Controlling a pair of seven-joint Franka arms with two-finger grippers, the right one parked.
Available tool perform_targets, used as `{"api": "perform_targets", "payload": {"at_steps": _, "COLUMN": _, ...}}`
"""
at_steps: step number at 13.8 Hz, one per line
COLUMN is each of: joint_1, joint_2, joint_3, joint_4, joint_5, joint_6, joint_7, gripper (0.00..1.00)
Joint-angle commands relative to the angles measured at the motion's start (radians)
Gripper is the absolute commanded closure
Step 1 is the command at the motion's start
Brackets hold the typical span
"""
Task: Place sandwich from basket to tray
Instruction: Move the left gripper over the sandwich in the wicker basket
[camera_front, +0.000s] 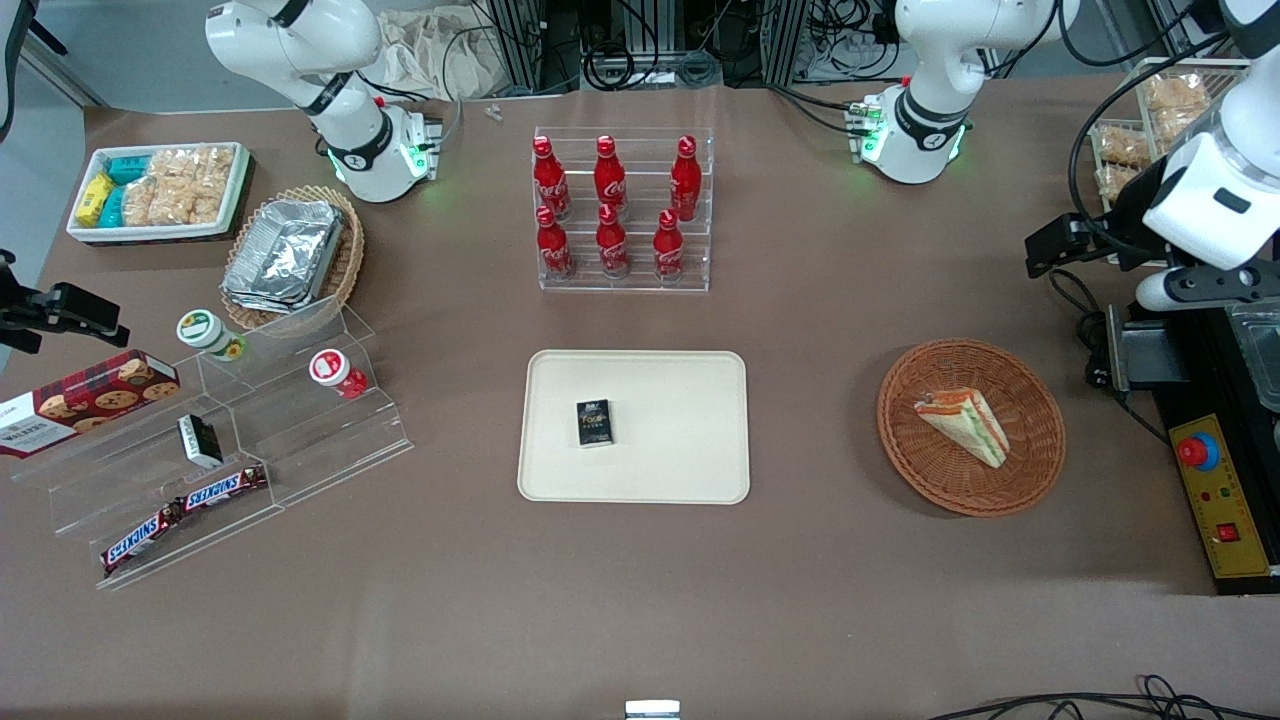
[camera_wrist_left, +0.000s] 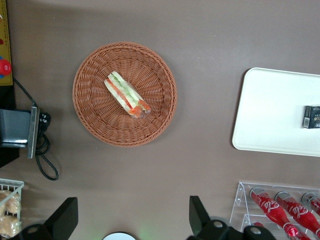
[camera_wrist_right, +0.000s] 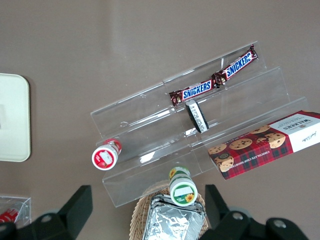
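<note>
The sandwich (camera_front: 965, 424), a wrapped white-bread wedge with orange, red and green layers, lies in the round reddish-brown basket (camera_front: 960, 485) toward the working arm's end of the table. The cream tray (camera_front: 670, 450) lies at the table's middle with a small dark box (camera_front: 594, 422) on it. My left gripper (camera_front: 1050, 250) hangs high above the table, farther from the front camera than the basket, open and empty. The left wrist view shows the open gripper (camera_wrist_left: 131, 215), the sandwich (camera_wrist_left: 127, 94), the basket (camera_wrist_left: 100, 125) and the tray (camera_wrist_left: 275, 115).
A clear rack of red cola bottles (camera_front: 622, 212) stands farther from the front camera than the tray. A yellow control box with a red button (camera_front: 1215, 500) and cables lie beside the basket. A clear stepped stand (camera_front: 300, 430), a foil-container basket (camera_front: 290, 255) and a white snack bin (camera_front: 160, 190) lie toward the parked arm's end.
</note>
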Motion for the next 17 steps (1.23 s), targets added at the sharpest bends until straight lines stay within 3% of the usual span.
{"api": "perform_targets", "payload": {"at_steps": 1, "joint_1": -0.008, "joint_2": 0.019, "joint_3": 0.013, "joint_4": -0.007, "joint_5": -0.007, "joint_6": 0.004, "joint_7": -0.073, "gripper": 0.0}}
{"api": "perform_targets", "payload": {"at_steps": 17, "joint_1": 0.035, "joint_2": 0.013, "joint_3": 0.022, "joint_4": -0.44, "joint_5": 0.004, "joint_6": 0.458, "joint_7": -0.489, "gripper": 0.0}}
